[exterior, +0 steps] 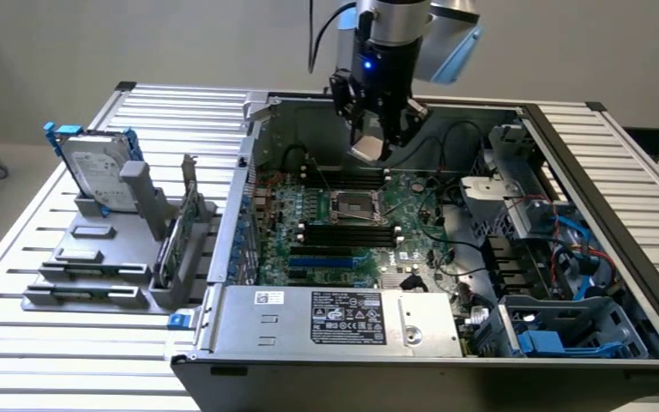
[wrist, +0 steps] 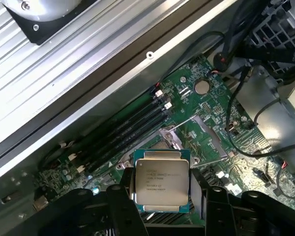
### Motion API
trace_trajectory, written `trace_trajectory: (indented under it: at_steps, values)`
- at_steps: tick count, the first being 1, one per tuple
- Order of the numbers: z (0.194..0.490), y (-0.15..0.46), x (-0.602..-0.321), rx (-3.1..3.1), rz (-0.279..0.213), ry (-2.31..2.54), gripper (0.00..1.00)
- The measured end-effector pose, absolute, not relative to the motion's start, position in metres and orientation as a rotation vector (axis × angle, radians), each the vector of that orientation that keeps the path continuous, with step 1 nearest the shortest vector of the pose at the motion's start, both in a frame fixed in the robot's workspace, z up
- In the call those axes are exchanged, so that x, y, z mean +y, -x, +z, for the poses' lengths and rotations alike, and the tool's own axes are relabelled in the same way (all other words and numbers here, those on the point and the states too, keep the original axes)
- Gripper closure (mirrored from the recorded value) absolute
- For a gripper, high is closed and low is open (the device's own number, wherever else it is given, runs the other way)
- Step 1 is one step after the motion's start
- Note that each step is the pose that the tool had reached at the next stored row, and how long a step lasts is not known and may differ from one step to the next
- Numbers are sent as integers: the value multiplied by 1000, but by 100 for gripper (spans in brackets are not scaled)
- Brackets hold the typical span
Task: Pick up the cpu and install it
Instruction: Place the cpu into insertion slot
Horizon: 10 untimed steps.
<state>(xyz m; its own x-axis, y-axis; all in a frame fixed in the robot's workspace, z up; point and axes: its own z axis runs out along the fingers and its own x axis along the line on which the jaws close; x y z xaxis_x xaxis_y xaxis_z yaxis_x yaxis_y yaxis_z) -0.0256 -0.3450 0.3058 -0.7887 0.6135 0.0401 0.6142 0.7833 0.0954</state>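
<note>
One gripper [exterior: 373, 144], fingers clamped on opposite edges of the cpu [wrist: 161, 181], with its silver top facing the wrist camera. Chip hangs over the motherboard [exterior: 318, 242] inside the open computer case [exterior: 232, 324], clear of the socket [exterior: 350, 206].

Even, diffuse light in the exterior view; pale glare on the ribbed worktop [exterior: 66, 343], computer case [exterior: 261, 322] interior shaded. Wrist view dimmer; soft sheen on the cpu [wrist: 161, 183].
</note>
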Motion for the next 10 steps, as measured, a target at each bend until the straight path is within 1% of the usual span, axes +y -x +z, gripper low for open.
trace_trajectory:
  at_steps: [10]
  values:
    - [303, 26, -345, -2877, -159, 1237, 45]
